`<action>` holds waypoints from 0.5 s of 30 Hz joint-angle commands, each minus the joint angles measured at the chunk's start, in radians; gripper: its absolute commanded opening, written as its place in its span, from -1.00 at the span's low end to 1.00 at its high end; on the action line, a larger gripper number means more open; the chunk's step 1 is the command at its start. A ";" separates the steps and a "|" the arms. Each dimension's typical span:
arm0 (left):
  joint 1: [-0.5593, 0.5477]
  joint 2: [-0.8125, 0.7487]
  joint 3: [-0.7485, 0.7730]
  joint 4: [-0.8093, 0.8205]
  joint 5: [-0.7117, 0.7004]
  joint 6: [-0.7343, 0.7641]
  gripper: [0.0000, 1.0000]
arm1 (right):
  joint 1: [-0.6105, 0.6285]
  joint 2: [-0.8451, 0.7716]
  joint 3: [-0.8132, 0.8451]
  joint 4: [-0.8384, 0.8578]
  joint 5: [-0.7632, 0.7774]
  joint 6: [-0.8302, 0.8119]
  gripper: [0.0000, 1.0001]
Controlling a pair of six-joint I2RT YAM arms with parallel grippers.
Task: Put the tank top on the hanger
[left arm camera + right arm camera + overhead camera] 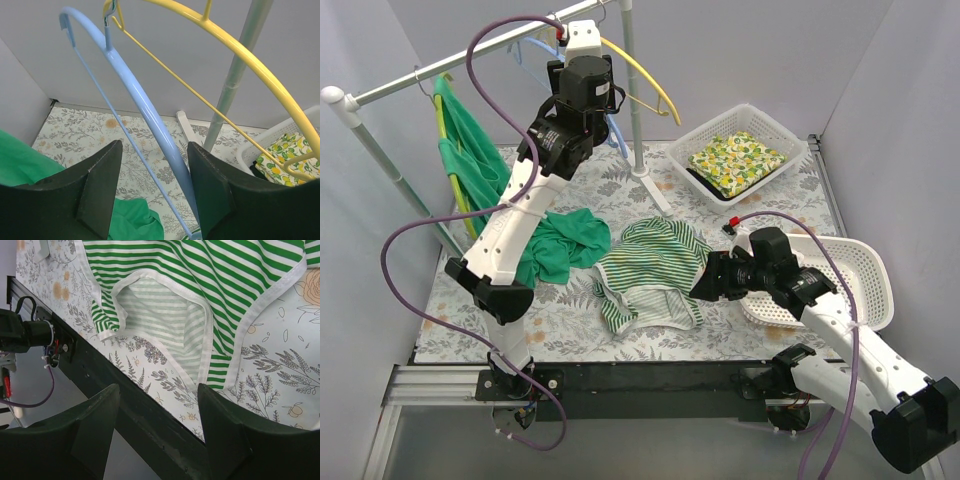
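R claw (157,407) fingers sit closest to the lens, spread wide w/ nothing between them, hanging over the counter's (570,330) near edge just beside the tank top's (210,270) hem. Tank top lies crumpled mid-counter toward the near edge, openings slack, both layers flat against each other.

Risk 1: a pinch here prob takes one layer only, or misses the cloth and meets the counter lip. Soft cloth will sag and the opening will collapse.

Risk 2: plain green garment (565,245) seems to touch the tank top's left side, so a lift could drag it along.

Hanger (135,85) hangs on the rail (470,60) above the far-left corner, well apart from the tank top. L claw (155,165) is open, hanger's thick arm running between its fingers, close to one of them, not gripped.

Risk 3: closing may catch the thin lower bar instead, or push the hanger so it swings.

Risk 4: yellow hanger (260,70) hangs just beside it, so hooks could snag or tangle when pulled off.
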 commanded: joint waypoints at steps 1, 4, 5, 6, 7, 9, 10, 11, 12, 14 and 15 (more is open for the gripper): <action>0.011 0.009 0.023 -0.003 -0.006 0.006 0.08 | -0.002 0.008 0.031 0.015 -0.012 -0.020 0.43; 0.013 0.007 0.024 -0.010 -0.009 -0.005 0.02 | -0.002 0.008 0.030 0.015 -0.012 -0.025 0.43; 0.013 -0.001 0.002 -0.002 -0.009 -0.004 0.00 | -0.002 0.008 0.027 0.014 -0.011 -0.025 0.43; 0.011 -0.013 -0.006 0.006 -0.009 -0.002 -0.03 | -0.002 0.010 0.025 0.014 -0.011 -0.026 0.43; 0.013 -0.018 -0.010 0.007 -0.012 0.001 -0.06 | -0.002 0.011 0.024 0.014 -0.014 -0.026 0.43; 0.013 -0.027 -0.015 -0.002 -0.020 0.000 -0.08 | -0.002 0.019 0.022 0.015 -0.019 -0.029 0.42; 0.013 -0.032 -0.019 -0.002 -0.023 0.000 -0.10 | -0.002 0.024 0.022 0.017 -0.025 -0.029 0.43; 0.013 -0.033 -0.036 -0.002 -0.028 0.003 -0.12 | -0.002 0.030 0.024 0.018 -0.026 -0.029 0.42; 0.013 -0.039 -0.045 0.006 -0.031 0.004 -0.15 | -0.002 0.031 0.024 0.020 -0.029 -0.029 0.42; 0.013 -0.044 -0.047 0.003 -0.037 0.004 -0.19 | -0.002 0.039 0.025 0.023 -0.037 -0.029 0.42; 0.013 -0.044 -0.047 -0.008 -0.040 0.003 -0.19 | -0.002 0.039 0.027 0.023 -0.038 -0.029 0.42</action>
